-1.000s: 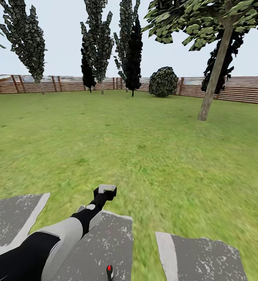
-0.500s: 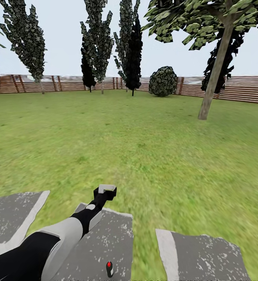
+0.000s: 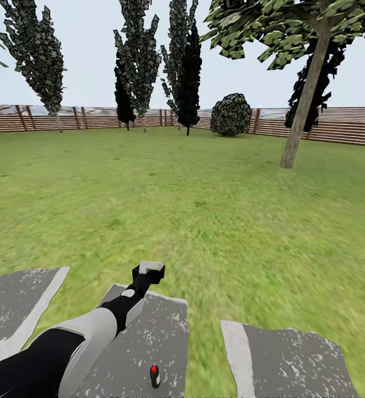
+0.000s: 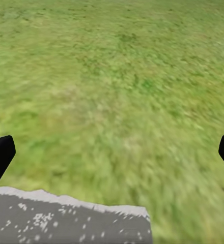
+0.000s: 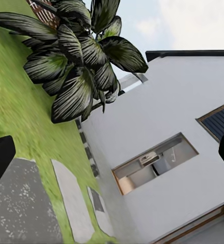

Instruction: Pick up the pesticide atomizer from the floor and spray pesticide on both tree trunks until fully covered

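The pesticide atomizer (image 3: 155,376) is standing upright on a grey paving slab (image 3: 144,342) at 6 o'clock. The left pincer (image 3: 151,269) is hovering just beyond it, wide open and empty; the right pincer (image 5: 112,152) is likewise gaping. One tree (image 3: 304,105) is rising at 2 o'clock.

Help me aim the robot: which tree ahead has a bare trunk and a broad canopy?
The tree at right, standing alone on the lawn: leaning grey-brown trunk, flat-leaved canopy. The cypresses by the fence are narrow and dark.
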